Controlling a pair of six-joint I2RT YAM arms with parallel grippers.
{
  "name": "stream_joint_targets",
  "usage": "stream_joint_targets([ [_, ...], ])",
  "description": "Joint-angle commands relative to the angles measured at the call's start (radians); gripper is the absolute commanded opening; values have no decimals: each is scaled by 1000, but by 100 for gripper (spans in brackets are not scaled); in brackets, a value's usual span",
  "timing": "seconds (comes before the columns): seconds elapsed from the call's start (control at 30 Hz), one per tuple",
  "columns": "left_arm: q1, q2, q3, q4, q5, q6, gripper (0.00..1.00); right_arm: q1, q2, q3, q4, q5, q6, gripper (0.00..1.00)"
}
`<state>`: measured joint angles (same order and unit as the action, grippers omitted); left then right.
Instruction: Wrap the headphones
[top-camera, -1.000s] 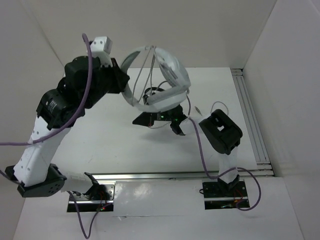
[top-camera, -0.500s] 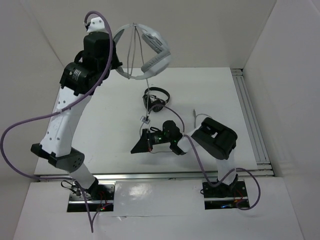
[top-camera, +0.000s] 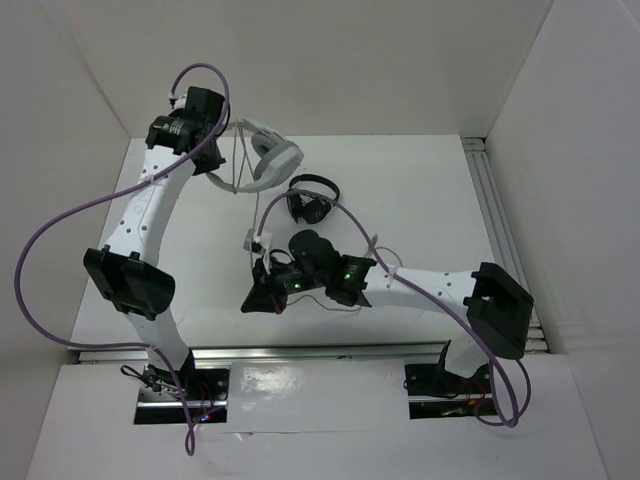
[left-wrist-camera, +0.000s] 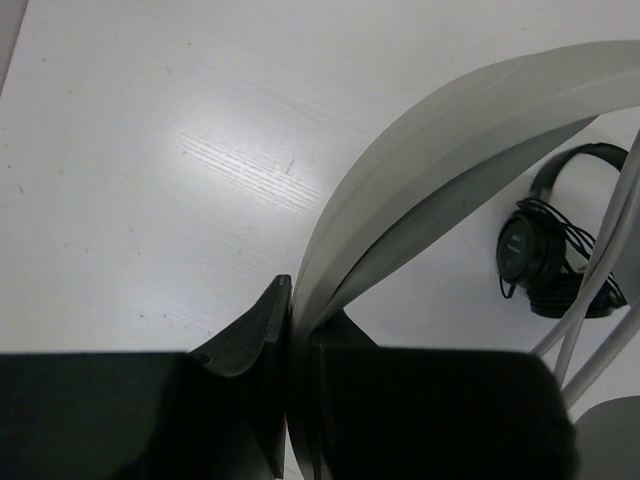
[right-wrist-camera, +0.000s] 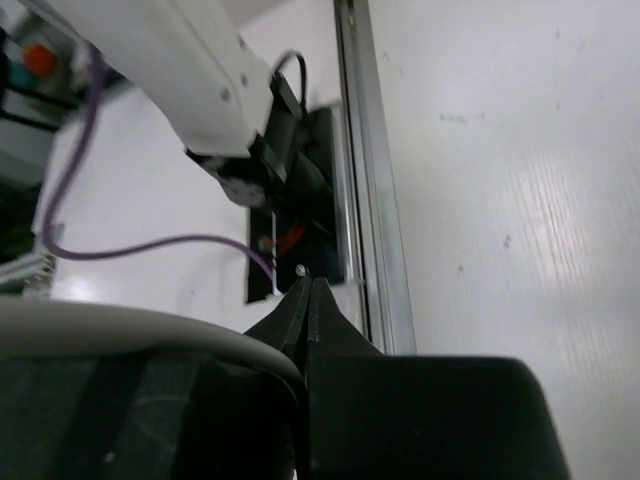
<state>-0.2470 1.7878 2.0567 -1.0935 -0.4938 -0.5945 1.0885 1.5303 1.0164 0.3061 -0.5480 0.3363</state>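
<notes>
**First onlooker:** At left, the left gripper has its fingers closed tight on the wide headband of the headphones, held in the air over the far left of the table.

**Second onlooker:** How would they handle?

**First onlooker:** Light, I'd judge. The band looks stiff and smooth, the sound place to take hold. The pads look soft, and the thin cable hangs limp, so it could snag.

**Second onlooker:** And moving right?

**First onlooker:** The right gripper is held well above the table, fingers pressed together. Whether a strand of cable is pinched between them, I cannot tell. Further right, black headphones lie on the glossy white surface. A metal rail runs along the right edge, and plain white walls box it all in
</notes>
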Motion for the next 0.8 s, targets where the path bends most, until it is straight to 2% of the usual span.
stream_joint_targets([
  [0.0,40,1,34,130,-83,-126,0,96,17,153,-234,20,-248,0],
  [0.03,40,1,45,116,-83,-126,0,122,36,189,-289,40,-270,0],
  [0.07,49,1,30,116,-18,-142,0,122,81,220,-371,49,-287,0],
  [0.17,116,-42,-32,139,116,-180,0,122,157,312,-458,63,-330,0],
  [0.27,137,-79,-55,152,156,-180,0,133,180,358,-568,161,-349,0],
  [0.33,149,-88,-55,161,156,-180,0,142,180,369,-578,224,-359,0],
  [0.43,126,-99,-102,181,75,-148,0,160,139,401,-627,301,-385,0],
  [0.6,71,-130,-229,217,23,-21,0,151,42,425,-659,443,-419,0],
  [0.7,-23,-163,-340,245,-20,70,0,151,31,476,-703,667,-461,0],
  [0.77,-102,-175,-420,245,-118,91,0,160,21,497,-728,811,-517,0],
])
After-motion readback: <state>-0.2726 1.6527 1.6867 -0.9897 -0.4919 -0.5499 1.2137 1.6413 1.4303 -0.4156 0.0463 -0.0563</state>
